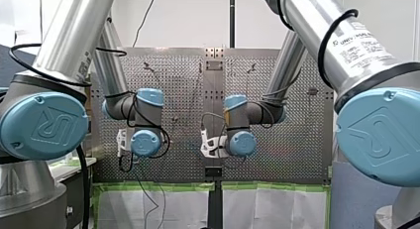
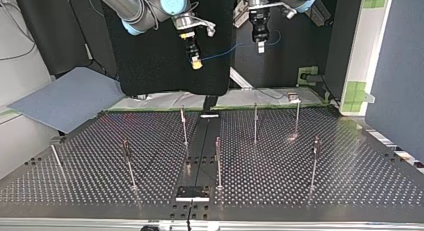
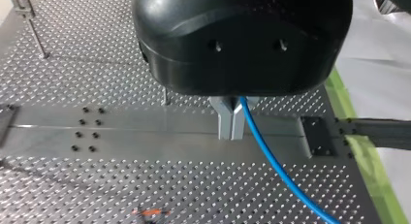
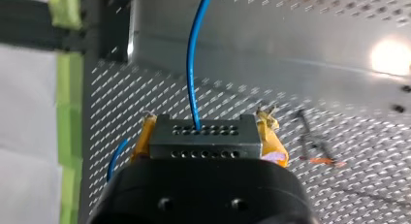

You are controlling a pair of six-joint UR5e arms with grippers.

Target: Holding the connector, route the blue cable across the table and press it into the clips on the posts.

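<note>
My left arm (image 1: pixel 64 40) and my right arm (image 1: pixel 337 45) are silver tubes with light blue joint caps (image 1: pixel 42 125) bearing a raised UR mark; thin black cables (image 1: pixel 29 65) loop along both; the right one carries a white label (image 1: pixel 364 50); my left gripper (image 3: pixel 231 134) has a black rounded housing, 2 screw holes, grey metal fingers (image 3: pixel 224 122); my right gripper (image 4: pixel 206 132) has yellow pads (image 4: pixel 272 141).

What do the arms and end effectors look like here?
Both my left arm and my right arm are silver tubes with light-blue joint caps bearing UR logos, looped by black cables. Left end effector: black, grey metal fingers. Right end effector: black, yellow pads.
</note>
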